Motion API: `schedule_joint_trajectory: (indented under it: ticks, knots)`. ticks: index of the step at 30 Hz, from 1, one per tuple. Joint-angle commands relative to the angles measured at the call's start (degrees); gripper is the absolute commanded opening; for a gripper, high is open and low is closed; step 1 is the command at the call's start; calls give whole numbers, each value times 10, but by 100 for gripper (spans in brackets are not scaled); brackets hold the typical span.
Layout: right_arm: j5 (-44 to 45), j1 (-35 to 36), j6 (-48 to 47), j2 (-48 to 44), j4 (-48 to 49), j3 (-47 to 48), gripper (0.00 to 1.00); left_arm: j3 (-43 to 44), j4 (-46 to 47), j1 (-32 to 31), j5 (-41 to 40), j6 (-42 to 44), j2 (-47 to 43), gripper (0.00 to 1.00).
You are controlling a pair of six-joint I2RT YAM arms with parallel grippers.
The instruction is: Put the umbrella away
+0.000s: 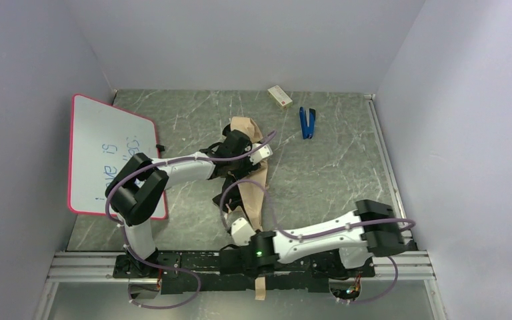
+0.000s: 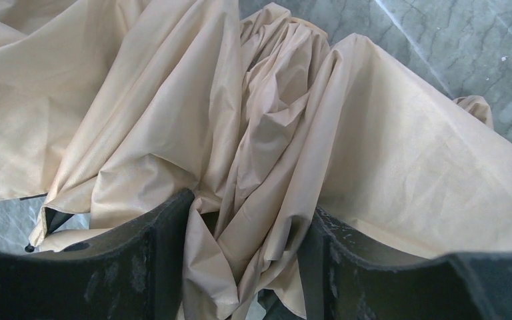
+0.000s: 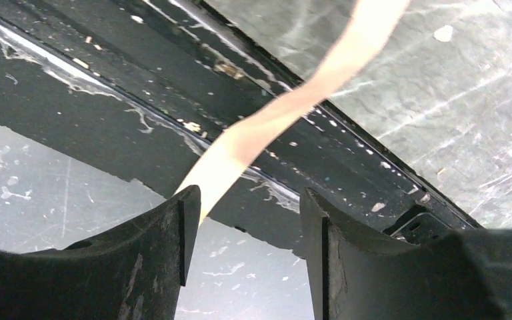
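The umbrella (image 1: pixel 253 200) lies on the table (image 1: pixel 333 173) on the far side of the black base rail (image 1: pixel 200 255), its long axis roughly square to that rail; one end of the tan fabric points away from the rail, the other towards it, and the handle cannot be made out. The canopy is loose and crumpled, not rolled. Its closure strap (image 1: pixel 261 288) carries the same line on, crossing the rail and sticking out past its near side.

The left gripper (image 2: pixel 250 213) is over the part of the umbrella (image 2: pixel 387 153) farther from the rail; its jaws stand apart with a bunch of soft folds rising in the gap between them; the folds are gathered and squeezed between the fingers, and cloth lies against both inner faces.

The right gripper (image 3: pixel 248 200) hangs over the rail (image 3: pixel 107 113) itself, jaws apart with nothing clamped; the strap (image 3: pixel 293 100) runs slantwise across the rail and its tip ends at the inner edge of the left-hand finger (image 3: pixel 167 233) in that view, whether touching or just beside cannot be told; the gap between the two fingers is otherwise filled only by the rail and the pale surface on its near side.
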Motion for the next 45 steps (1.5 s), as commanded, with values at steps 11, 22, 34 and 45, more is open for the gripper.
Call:
schedule_joint_trajectory:
  ticks: [11, 22, 34, 45]
  knots:
    - [144, -28, 211, -393, 70, -237, 60, -29, 30, -15, 11, 25, -17, 57]
    - [99, -338, -9, -455, 207, -253, 63, -131, 102, -51, 34, 98, -95, 48]
    - [-112, -668, -243, -282, 540, -232, 67, -213, 194, -59, 12, 155, -143, 42]
    - [-389, -782, -501, -65, 566, -16, 74, -224, 217, -81, 25, 108, -191, 56]
